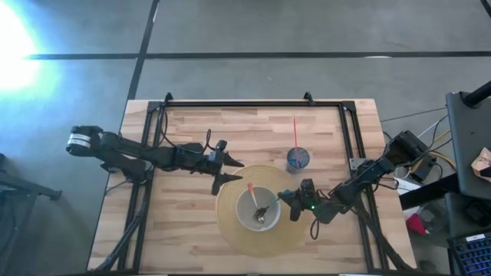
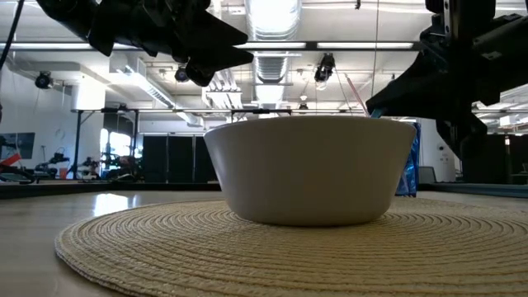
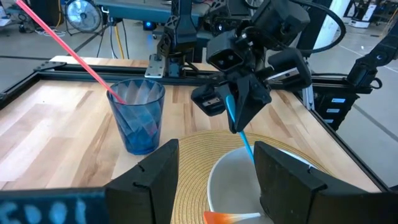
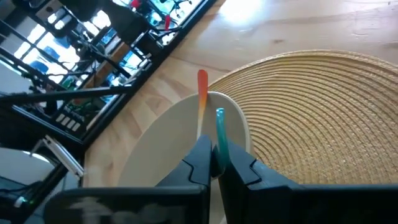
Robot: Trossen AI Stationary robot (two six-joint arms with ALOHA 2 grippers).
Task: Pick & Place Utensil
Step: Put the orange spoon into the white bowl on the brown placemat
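Note:
A white bowl (image 1: 258,208) stands on a round woven mat (image 1: 230,230). An orange-handled utensil (image 4: 202,93) lies in the bowl with its handle leaning on the rim. My right gripper (image 1: 285,196) hangs over the bowl's right rim, shut on a teal-handled utensil (image 3: 241,127) that points down into the bowl. My left gripper (image 1: 234,172) is open and hovers above the mat's far left part, just left of the bowl, touching nothing. A blue cup (image 1: 298,159) with a red straw (image 1: 294,130) stands beyond the mat. My right gripper pinches the teal handle (image 4: 219,127) of the utensil between its two fingers (image 4: 199,158). It comes from the table's right, slanting down, with the fingers lying along the handle. The handle (image 3: 247,144) runs on from the fingertips down into the bowl; its lower end is visible inside the bowl.
A black metal frame (image 1: 253,103) runs along the table's far edge and down both sides. Bare wood lies on the far left part of the table (image 1: 184,126). The blue cup stands close behind my right gripper.

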